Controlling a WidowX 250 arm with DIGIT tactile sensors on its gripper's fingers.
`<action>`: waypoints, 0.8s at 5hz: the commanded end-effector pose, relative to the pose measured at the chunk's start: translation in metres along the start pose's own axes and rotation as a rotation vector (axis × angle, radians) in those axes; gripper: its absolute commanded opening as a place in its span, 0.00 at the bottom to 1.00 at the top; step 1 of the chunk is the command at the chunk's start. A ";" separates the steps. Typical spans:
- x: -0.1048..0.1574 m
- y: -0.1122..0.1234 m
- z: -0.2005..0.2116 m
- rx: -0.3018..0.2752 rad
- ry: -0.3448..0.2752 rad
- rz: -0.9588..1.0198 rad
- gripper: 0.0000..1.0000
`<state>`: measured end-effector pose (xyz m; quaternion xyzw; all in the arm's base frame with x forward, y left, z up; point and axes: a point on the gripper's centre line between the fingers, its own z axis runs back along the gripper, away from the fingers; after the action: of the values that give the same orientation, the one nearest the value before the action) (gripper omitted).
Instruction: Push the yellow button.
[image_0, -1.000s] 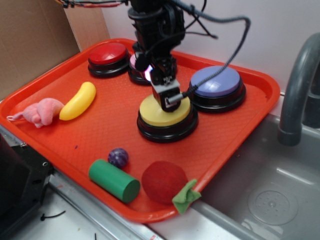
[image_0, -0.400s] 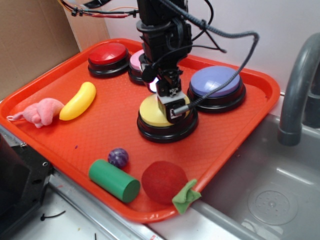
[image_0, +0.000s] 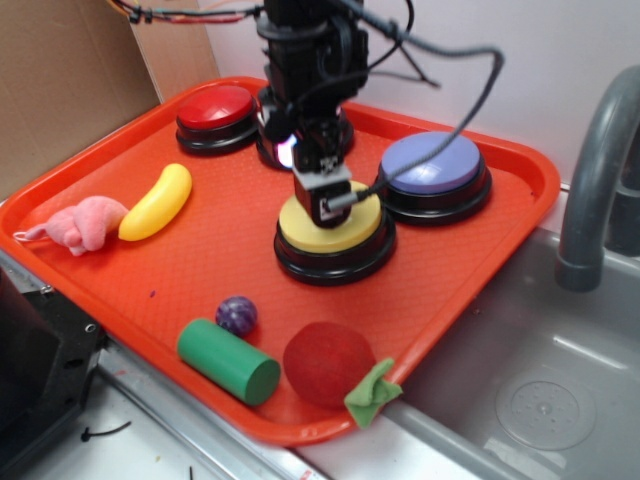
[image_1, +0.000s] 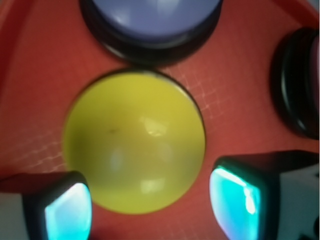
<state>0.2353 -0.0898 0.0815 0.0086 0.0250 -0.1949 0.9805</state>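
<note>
The hand (image_0: 322, 203) hangs right above the yellow button (image_0: 335, 228), spread apart with nothing gripped; in the wrist view its two fingertips (image_1: 235, 200) straddle the near edge of the dome, one at either side. From the exterior view the tip looks to be at, or just over, the button's rear top; whether it is pressing or only hovering, I can't tell, so call the approach done and the press itself unconfirmed. What's likely left is a move back and away from the dome.

The yellow button sits mid-tray on the orange tray (image_0: 470, 275), nearly touching the purple button (image_0: 432, 165) behind and to its right.

Now the tally. Round buttons: four in all, yellow, purple, a red button (image_0: 214, 107) at the back left, and a pink button (image_0: 272, 140) mostly hidden behind the arm. One yellow banana toy (image_0: 157, 201), one pink plush (image_0: 82, 222), one green cylinder (image_0: 227, 360), one small purple ball (image_0: 236, 314), one red strawberry toy (image_0: 333, 366). Beside the tray, a sink (image_0: 545, 380) and its grey faucet (image_0: 590, 170).
</note>
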 end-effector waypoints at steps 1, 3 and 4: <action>0.001 -0.004 0.032 0.008 -0.077 -0.007 1.00; -0.008 0.001 0.050 0.011 -0.092 0.019 1.00; -0.011 0.006 0.056 0.011 -0.094 0.031 1.00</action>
<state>0.2243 -0.0763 0.1188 0.0106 0.0201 -0.1795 0.9835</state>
